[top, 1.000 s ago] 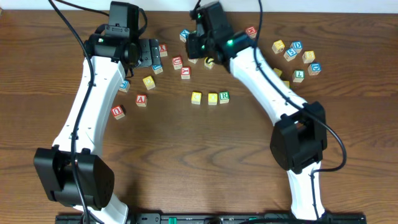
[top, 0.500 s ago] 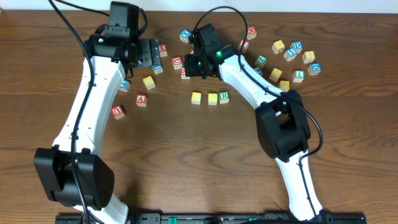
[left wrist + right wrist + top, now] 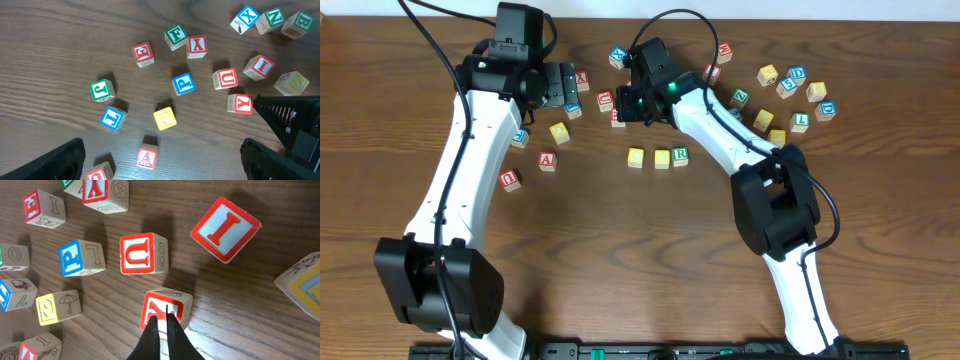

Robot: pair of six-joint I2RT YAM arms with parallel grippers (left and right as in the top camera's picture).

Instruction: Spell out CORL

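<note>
Two yellow-topped cubes (image 3: 636,157) (image 3: 662,158) and a white cube with a green R (image 3: 680,155) stand in a row at the table's middle. A white cube with a blue L (image 3: 112,118) lies at the left, half hidden under my left arm in the overhead view (image 3: 520,137). My right gripper (image 3: 626,108) is shut and empty. In the right wrist view its tips (image 3: 161,316) rest over a red-lettered cube (image 3: 172,305). My left gripper (image 3: 560,88) is wide open and empty, hovering above the left cluster (image 3: 162,167).
Red-lettered cubes U (image 3: 142,254) and I (image 3: 225,228), a blue P cube (image 3: 80,257) and a yellow cube (image 3: 57,307) surround the right gripper. Red A (image 3: 147,157) and green J (image 3: 102,90) cubes lie under the left gripper. Several more cubes sit at the far right (image 3: 801,121).
My right arm moved down from the back of the table to the red-lettered cube, then held still. The left arm and the row of three cubes have not moved.
</note>
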